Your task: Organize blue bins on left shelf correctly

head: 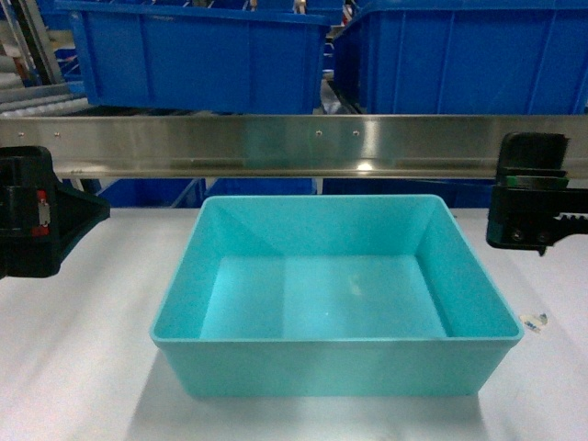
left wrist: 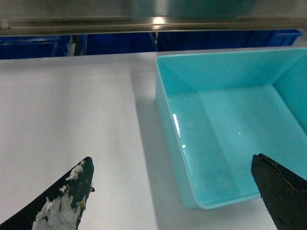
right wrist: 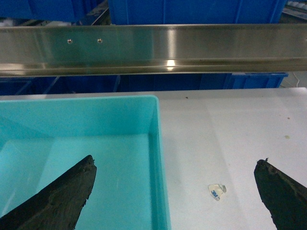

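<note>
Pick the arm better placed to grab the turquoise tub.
Near tie, leaning left. The left tool and right tool each hover outside a side wall of the tub, open. The left has the front corner in view.

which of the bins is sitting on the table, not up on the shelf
The turquoise bin, empty, on the white table. The two dark blue bins sit behind the steel rail.

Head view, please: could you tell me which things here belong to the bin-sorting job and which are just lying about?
Belongs to the job:
- turquoise bin, empty, on the table
- steel shelf rail
- left gripper and right gripper, both open

Just lying about:
- dark blue bins
- small clear scrap on the tabletop
</note>
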You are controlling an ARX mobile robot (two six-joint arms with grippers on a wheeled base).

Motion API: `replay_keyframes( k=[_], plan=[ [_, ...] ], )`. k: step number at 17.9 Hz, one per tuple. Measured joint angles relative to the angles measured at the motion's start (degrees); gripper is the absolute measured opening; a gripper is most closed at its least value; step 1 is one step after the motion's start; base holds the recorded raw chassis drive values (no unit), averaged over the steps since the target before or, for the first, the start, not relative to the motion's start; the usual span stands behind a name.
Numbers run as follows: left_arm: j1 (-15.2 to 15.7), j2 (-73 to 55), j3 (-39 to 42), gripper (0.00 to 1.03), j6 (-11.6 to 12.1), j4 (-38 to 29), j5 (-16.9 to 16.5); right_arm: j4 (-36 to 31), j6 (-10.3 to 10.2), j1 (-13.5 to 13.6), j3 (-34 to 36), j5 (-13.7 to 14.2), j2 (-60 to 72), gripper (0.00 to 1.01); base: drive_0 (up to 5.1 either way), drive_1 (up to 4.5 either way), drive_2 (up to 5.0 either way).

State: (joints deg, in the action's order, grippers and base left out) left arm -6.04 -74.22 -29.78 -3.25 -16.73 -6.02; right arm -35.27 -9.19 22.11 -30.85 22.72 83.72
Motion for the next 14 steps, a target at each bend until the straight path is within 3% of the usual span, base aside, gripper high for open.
replay_keyframes(
  k=[4, 8, 10, 12, 14],
  plan=[
    [-1.7, -4.2, -3.6, 0.98, -3.4, 6.3, -0.9, 1.4, -1.2, -2.4, -4.5, -0.4, 12.0, 0.98, 0.0, 0.00, 0.0],
    [-1.4, -7.0, -4.0, 0.98, -5.0, 7.2, -1.4, 3.7, -1.9, -3.2, -6.8, -0.7, 14.0, 0.98, 0.0, 0.00, 0.0],
    [-1.9, -10.3, -5.2, 0.98, -7.2, 7.2, -0.5, 8.7, -2.0, -3.8, -9.8, -4.1, 14.9, 0.98, 0.0, 0.00, 0.0],
    [-5.4, -11.9, -7.2, 0.98, -9.0, 6.7, 1.8, 10.5, -0.5, -5.6, -12.5, -7.4, 16.1, 0.98, 0.0, 0.00, 0.0],
    [-6.3, -11.0, -8.0, 0.98, -9.0, 6.1, 2.0, 10.4, 0.5, -6.1, -12.9, -7.5, 15.8, 0.98, 0.0, 0.00, 0.0]
  ],
)
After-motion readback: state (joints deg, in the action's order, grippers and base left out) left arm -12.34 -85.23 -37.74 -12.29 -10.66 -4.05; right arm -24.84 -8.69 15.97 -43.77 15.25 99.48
